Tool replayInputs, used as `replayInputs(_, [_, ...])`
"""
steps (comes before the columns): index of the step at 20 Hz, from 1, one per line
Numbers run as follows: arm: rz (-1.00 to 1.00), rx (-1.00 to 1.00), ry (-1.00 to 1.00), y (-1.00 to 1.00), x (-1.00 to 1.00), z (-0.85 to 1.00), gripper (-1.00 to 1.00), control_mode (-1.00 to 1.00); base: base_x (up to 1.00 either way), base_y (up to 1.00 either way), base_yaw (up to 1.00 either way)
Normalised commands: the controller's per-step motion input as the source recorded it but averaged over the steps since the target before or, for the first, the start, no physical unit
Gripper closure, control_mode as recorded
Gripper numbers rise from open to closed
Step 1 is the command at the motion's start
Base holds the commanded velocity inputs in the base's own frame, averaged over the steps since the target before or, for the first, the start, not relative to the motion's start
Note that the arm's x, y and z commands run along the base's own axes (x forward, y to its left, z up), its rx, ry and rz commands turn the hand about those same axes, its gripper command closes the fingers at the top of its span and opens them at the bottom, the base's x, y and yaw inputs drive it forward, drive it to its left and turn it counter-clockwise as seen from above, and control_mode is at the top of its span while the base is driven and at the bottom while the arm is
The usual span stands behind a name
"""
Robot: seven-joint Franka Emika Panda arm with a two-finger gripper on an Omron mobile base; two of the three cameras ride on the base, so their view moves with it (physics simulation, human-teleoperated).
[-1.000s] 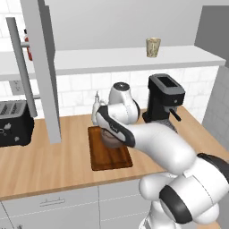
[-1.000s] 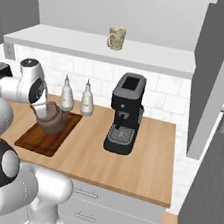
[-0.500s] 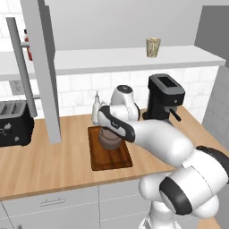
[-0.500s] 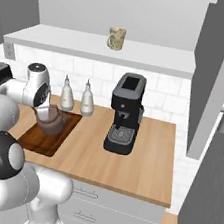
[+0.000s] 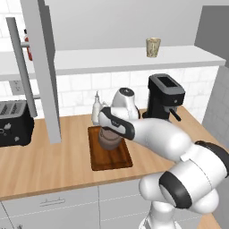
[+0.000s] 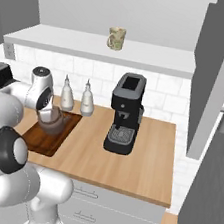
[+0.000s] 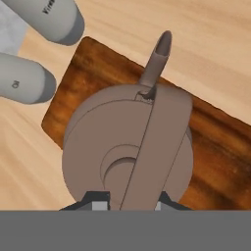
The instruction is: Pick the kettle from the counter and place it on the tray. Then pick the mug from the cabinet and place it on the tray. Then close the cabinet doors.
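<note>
The dull-brown kettle [image 5: 108, 139] [image 6: 50, 122] [image 7: 112, 162] is at the far end of the dark wooden tray [image 5: 112, 162] [image 6: 35, 142] [image 7: 218, 162], spout pointing to the right. Whether its base touches the board I cannot tell. My gripper [image 5: 110, 129] [image 6: 48, 110] [image 7: 132, 202] is shut on the kettle's arched handle from above. The speckled mug [image 5: 153, 47] [image 6: 116, 38] stands on the white shelf [image 5: 112, 61] of the cabinet. One cabinet door [image 5: 42, 67] stands open at the left, the other [image 6: 216, 73] at the right.
Two white bottles [image 6: 67, 96] [image 7: 29, 78] stand against the tiles just behind the tray. A black coffee machine [image 5: 164, 96] [image 6: 125, 113] is to its right and a toaster [image 5: 15, 123] to its left. A red jar [image 5: 29, 44] sits behind the left door.
The hand and the kettle have come down a little over the tray. The grip is unchanged.
</note>
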Motion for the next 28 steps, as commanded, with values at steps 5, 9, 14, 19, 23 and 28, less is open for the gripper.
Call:
replayInputs(5, [0.0, 0.0, -0.02, 0.0, 0.13, -0.1, 1.0, -1.0, 0.0, 0.0, 0.0])
replayInputs(9, [0.0, 0.0, 0.0, 0.0, 0.08, -0.15, 1.0, -1.0, 0.0, 0.0, 0.0])
replayInputs(14, [0.0, 0.0, -0.01, -0.01, 0.06, -0.17, 1.0, -1.0, 0.0, 0.0, 0.0])
replayInputs(19, [0.0, 0.0, -0.07, -0.05, 0.08, -0.03, 1.0, -1.0, 0.0, 0.0, 0.0])
replayInputs(23, [0.0, 0.0, -0.08, -0.03, 0.05, 0.0, 1.0, -1.0, 0.0, 0.0, 0.0])
replayInputs(28, [0.0, 0.0, -0.01, -0.03, 0.0, -0.18, -1.0, -1.0, 0.0, 0.0, 0.0])
